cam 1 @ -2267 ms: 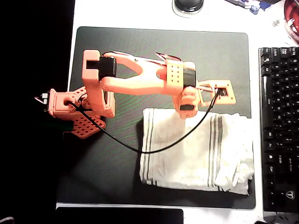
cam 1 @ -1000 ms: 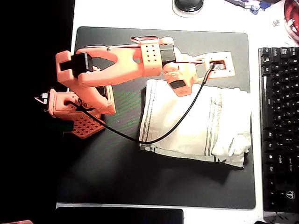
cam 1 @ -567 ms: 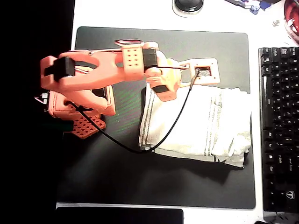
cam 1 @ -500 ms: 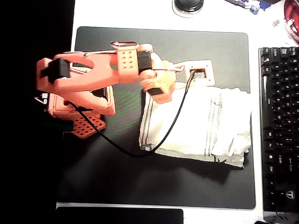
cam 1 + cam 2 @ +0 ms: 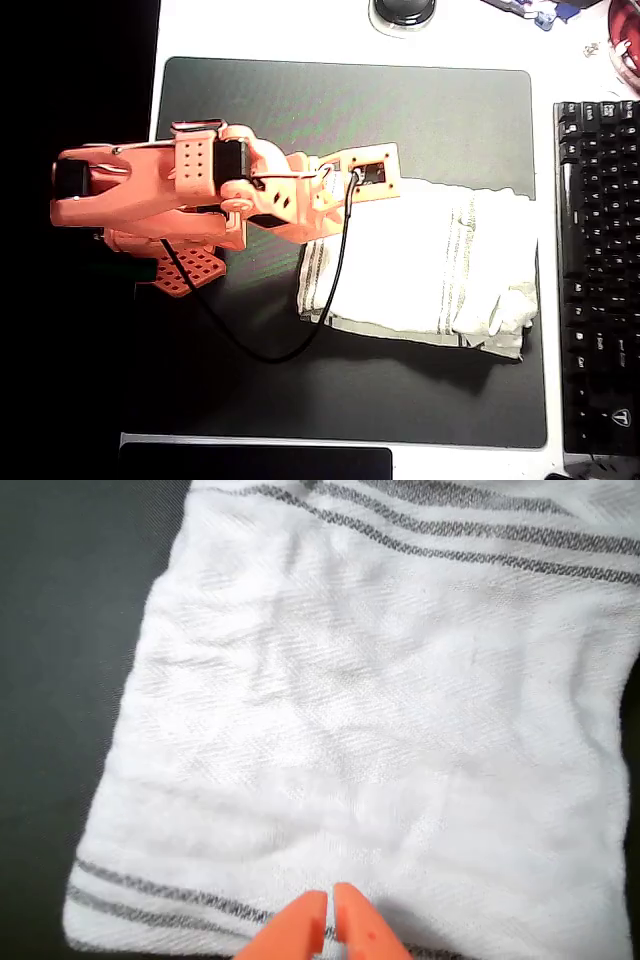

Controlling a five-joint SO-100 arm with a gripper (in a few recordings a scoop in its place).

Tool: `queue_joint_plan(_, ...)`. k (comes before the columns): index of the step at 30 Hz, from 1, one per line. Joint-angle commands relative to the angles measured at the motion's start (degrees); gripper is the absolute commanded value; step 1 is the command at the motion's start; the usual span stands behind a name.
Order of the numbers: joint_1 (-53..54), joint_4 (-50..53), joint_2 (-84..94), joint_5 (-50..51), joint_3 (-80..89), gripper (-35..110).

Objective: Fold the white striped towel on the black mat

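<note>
My orange two-finger hand: fingertips pressed together, gripping nothing, poised over near striped edge of cream-white wrinkled cloth towel. Towel lies already doubled on large matte black desk mat, right half, long axis left-right in overhead view. Towel extends ahead of hand. Wrist view shows fingertips; overhead shows bunched right corner near black keyboard.

Orange plastic arm with perforated panels, black motor blocks, a looping black cable; tapered orange pincer tips.
</note>
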Motion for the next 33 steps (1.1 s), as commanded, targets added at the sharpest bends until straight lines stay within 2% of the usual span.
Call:
queue_joint_plan(1,0.4,0.0,6.4,-0.4,4.0,0)
queue_joint_plan(9,2.0,0.3,16.3,-0.4,13.4,0)
queue_joint_plan(19,2.3,0.7,20.3,0.1,18.2,0)
queue_joint_plan(33,2.2,10.6,22.4,0.9,18.3,0)
